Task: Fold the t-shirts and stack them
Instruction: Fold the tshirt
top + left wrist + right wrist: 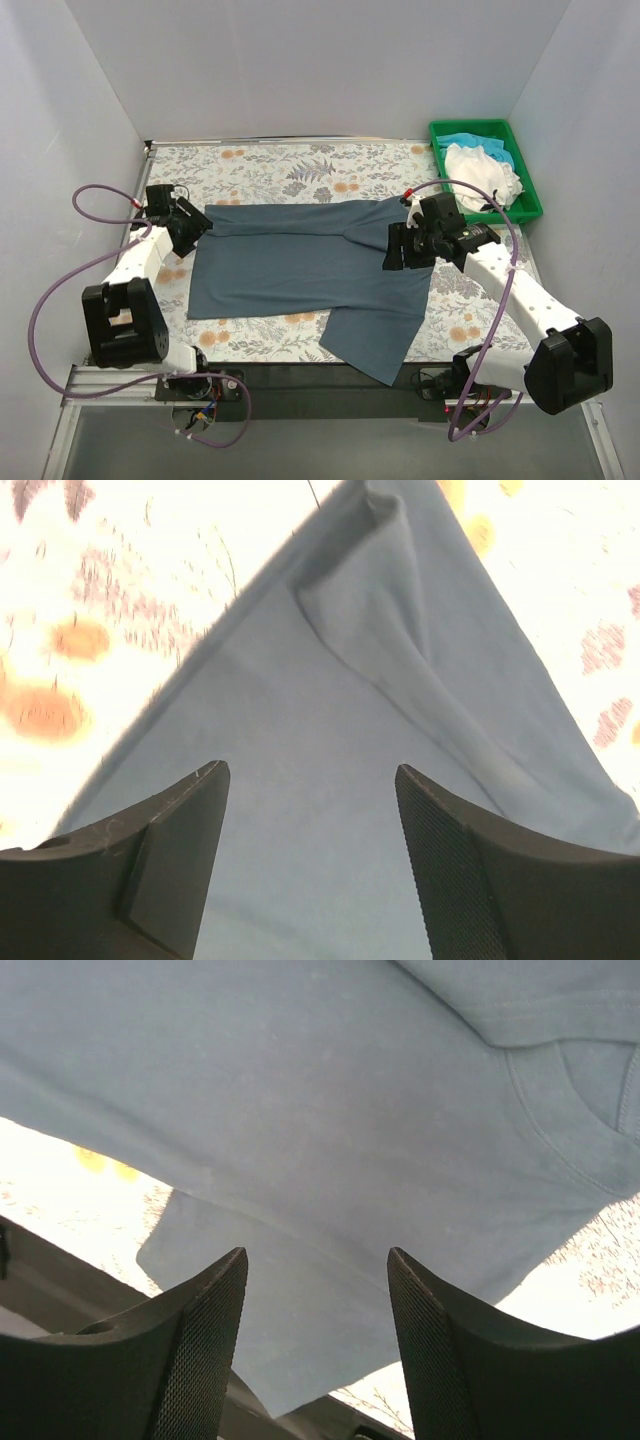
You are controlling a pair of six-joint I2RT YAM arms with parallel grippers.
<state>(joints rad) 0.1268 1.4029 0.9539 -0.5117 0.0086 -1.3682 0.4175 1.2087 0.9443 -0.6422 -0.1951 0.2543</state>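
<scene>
The dark slate blue-grey t-shirt (pixel 300 265) lies spread on the floral table, partly folded, with one sleeve hanging toward the near edge. My left gripper (pixel 192 228) is open over its left edge; the left wrist view shows cloth (pixel 330 740) between the open fingers. My right gripper (pixel 400 248) is open over the shirt's right side; the right wrist view shows the shirt (pixel 320 1120) below. The white t-shirt (pixel 482 172) and the turquoise-blue t-shirt (pixel 462 141) lie crumpled in the green tray (pixel 531 200).
The green tray stands at the back right corner. Grey walls close in the table on three sides. The table's dark near edge (pixel 300 375) runs between the arm bases. Purple cables loop beside both arms.
</scene>
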